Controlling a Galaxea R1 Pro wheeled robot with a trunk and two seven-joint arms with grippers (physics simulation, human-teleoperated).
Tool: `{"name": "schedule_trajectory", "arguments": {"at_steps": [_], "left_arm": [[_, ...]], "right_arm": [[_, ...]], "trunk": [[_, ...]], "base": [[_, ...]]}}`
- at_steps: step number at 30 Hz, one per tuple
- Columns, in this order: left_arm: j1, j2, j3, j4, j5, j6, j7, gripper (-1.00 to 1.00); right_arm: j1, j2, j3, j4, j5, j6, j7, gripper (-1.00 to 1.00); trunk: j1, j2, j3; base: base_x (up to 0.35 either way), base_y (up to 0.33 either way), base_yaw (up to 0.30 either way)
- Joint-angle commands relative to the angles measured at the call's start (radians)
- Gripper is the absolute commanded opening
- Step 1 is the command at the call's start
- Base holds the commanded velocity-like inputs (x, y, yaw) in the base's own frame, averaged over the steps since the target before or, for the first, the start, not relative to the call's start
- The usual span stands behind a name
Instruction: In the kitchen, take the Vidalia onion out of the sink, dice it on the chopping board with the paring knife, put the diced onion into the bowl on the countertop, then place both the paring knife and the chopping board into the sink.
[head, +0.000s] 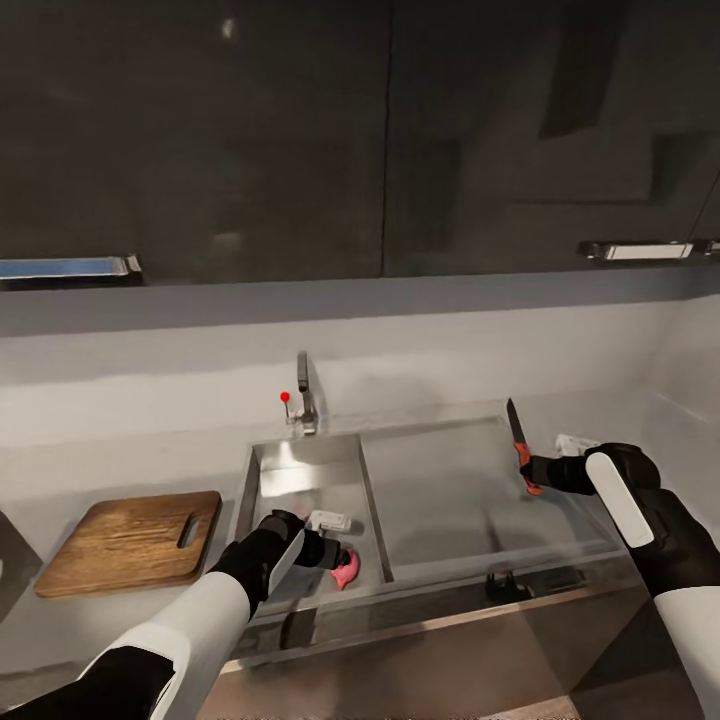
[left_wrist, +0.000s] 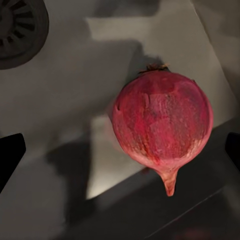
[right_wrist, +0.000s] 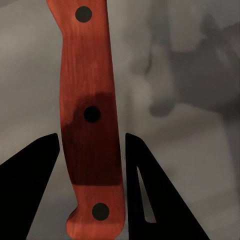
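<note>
The right gripper (right_wrist: 92, 150) was clamped on the red-orange handle of the paring knife (head: 520, 452), its fingers (right_wrist: 35, 175) pressed to both sides, the dark blade pointing up over the sink's draining part in the head view. The left gripper (head: 335, 560) hung inside the sink (head: 300, 480) with jaws spread wide around the onion (left_wrist: 161, 125), not touching it; the left wrist view showed the drain (left_wrist: 20, 30), partly cut off. The chopping board (head: 135, 540) lay on the countertop (head: 60, 470) beside the basin.
</note>
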Motion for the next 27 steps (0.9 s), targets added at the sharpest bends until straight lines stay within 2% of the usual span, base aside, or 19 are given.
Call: {"name": "schedule_trajectory", "arguments": {"at_steps": [1, 12, 19, 27], "left_arm": [[-0.001, 0.0, -0.002, -0.001, 0.0, 0.005, -0.001, 1.0], [-0.001, 0.0, -0.002, -0.002, 0.0, 0.004, -0.001, 1.0], [-0.001, 0.0, -0.002, -0.003, 0.0, 0.004, -0.001, 1.0], [-0.001, 0.0, -0.002, -0.004, 0.0, -0.016, -0.002, 1.0]], "right_arm": [[-0.001, -0.001, -0.001, -0.001, -0.01, 0.002, -0.011, -1.0], [-0.001, -0.002, -0.007, -0.001, -0.011, 0.002, -0.011, -1.0], [-0.001, -0.001, -0.008, -0.002, -0.011, 0.002, -0.011, -1.0], [-0.001, -0.002, -0.008, -0.002, -0.011, 0.002, -0.011, -1.0]], "trunk": [[0.001, -0.002, -0.004], [0.001, -0.002, -0.007], [0.001, -0.002, -0.012], [0.001, -0.002, -0.013]], "base": [[0.0, 0.0, 0.0], [0.0, 0.0, -0.002], [0.0, 0.0, -0.138], [0.0, 0.0, -0.021]]}}
